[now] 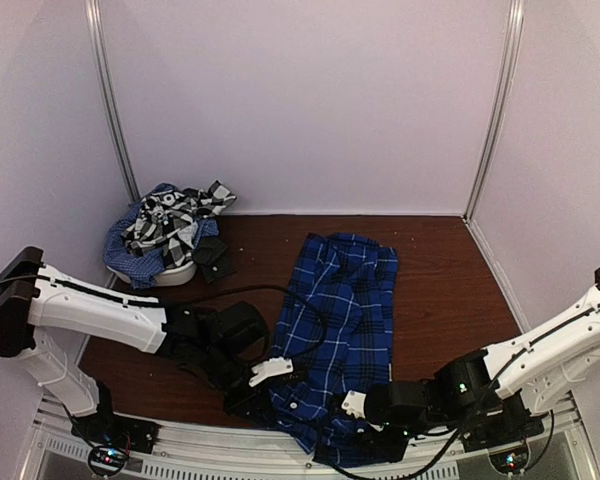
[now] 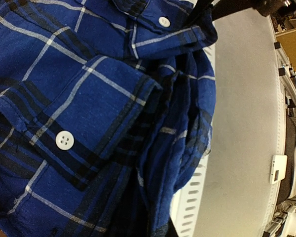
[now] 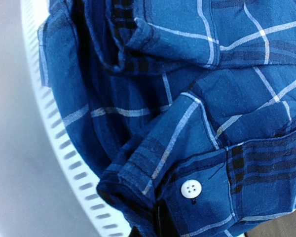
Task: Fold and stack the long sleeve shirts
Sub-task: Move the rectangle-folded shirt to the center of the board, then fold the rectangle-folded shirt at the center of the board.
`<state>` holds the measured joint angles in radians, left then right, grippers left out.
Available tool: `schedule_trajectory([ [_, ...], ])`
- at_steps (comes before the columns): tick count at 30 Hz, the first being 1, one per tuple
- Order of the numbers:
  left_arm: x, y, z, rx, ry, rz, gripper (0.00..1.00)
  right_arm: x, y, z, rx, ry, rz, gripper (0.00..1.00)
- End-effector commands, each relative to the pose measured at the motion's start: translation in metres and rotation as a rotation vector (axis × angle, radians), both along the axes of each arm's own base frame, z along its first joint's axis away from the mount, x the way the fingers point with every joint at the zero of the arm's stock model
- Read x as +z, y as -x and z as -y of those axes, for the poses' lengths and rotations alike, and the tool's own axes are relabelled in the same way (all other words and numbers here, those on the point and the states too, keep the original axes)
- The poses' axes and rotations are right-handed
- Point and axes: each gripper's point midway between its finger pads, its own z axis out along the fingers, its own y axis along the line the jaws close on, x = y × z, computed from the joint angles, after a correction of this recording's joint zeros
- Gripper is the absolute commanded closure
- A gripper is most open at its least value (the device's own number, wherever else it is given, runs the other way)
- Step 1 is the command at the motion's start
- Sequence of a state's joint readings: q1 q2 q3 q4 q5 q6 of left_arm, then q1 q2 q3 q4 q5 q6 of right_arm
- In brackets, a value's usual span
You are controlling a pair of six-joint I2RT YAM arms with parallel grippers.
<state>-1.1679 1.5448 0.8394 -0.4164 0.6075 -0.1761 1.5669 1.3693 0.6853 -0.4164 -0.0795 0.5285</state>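
The royal-blue plaid shirt [image 1: 345, 300] lies lengthwise in the middle of the brown table, its near end bunched over the front edge. My left gripper [image 1: 283, 387] and my right gripper [image 1: 337, 410] sit at that near end, left and right of it, both closed on folds of the cloth. In the left wrist view the shirt [image 2: 89, 98] fills most of the frame, with a cuff and its white button [image 2: 64, 140]. In the right wrist view the shirt [image 3: 197, 74] also fills most of the frame, with a button [image 3: 191, 188]. The cloth hides most of the fingers in both wrist views.
A white basket [image 1: 170, 275] at the back left holds a heap of shirts, black-and-white plaid [image 1: 170, 222] over pale blue. A small black item [image 1: 215, 260] lies beside it. A white slotted rail [image 2: 192, 207] runs along the front edge. White walls enclose the table.
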Motion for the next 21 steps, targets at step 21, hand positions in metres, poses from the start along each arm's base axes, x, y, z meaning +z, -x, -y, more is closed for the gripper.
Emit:
schedule_trajectory([
  [21, 0.070, -0.148, 0.041, 0.056, 0.334, -0.301, 1.00, 0.081, -0.133, 0.019, -0.305, -0.289, -0.395, 0.98],
])
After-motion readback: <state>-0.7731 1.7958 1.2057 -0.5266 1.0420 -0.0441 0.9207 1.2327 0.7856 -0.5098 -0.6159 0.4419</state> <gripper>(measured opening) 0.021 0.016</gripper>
